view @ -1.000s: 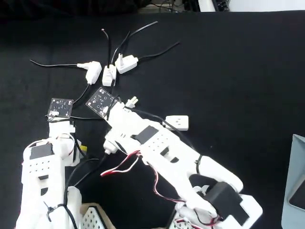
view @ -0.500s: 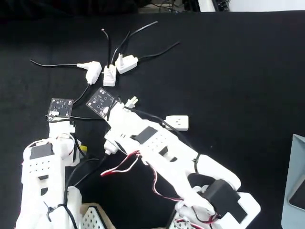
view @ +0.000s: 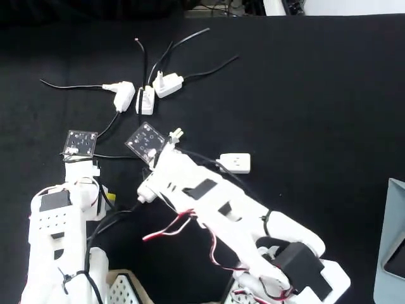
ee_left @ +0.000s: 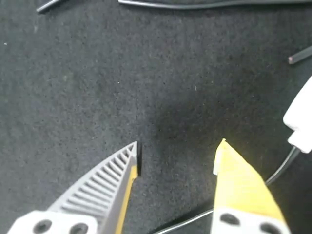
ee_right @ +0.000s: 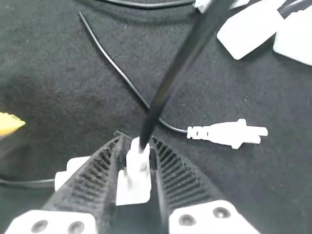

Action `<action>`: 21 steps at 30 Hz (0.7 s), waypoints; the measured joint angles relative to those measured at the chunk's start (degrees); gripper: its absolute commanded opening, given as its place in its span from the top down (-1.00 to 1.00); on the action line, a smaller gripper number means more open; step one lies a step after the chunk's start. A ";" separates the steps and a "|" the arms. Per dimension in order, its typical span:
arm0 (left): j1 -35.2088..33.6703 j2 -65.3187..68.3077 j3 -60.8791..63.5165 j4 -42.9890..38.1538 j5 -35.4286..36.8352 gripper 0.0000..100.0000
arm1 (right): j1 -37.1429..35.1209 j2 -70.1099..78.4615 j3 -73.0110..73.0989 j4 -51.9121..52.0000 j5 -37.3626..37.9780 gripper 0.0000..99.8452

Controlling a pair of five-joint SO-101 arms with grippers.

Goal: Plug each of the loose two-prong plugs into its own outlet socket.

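Note:
My right gripper [ee_right: 135,168] is shut on a small white two-prong plug [ee_right: 134,171] whose black cable [ee_right: 180,63] runs away from the fingers. A second white plug [ee_right: 228,133] lies flat on the black cloth just beyond it, the same plug [view: 175,134] sitting past the right arm's wrist board [view: 147,140]. A white outlet socket [view: 234,163] lies to the right of that arm. Three more white plugs [view: 145,99] cluster at the back of the table. My left gripper [ee_left: 178,156] hangs open over bare cloth, with a white plug body [ee_left: 302,119] to one side.
Thin black cables [view: 190,38] fan out behind the plug cluster. A grey box [view: 392,247] stands at the table's right edge. The left arm [view: 60,221] sits at the near left. Open black cloth stretches across the right half.
The right arm's wrist has shifted a little to the right, toward the lying plug. The left arm has not moved.

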State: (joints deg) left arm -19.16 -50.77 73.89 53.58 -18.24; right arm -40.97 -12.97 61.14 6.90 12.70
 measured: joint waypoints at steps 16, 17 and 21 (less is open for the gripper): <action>0.00 0.00 0.70 0.00 0.00 0.49 | 0.09 -13.71 12.31 -3.60 0.00 0.98; 0.00 0.00 0.70 0.00 0.00 0.49 | 0.09 -14.42 12.40 -2.55 0.00 0.97; 0.00 0.00 0.70 0.00 0.00 0.49 | 0.09 -15.30 12.48 -1.32 0.00 0.97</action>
State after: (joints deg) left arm -19.16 -50.77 74.59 53.58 -18.24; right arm -40.88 -28.26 73.63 5.58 12.70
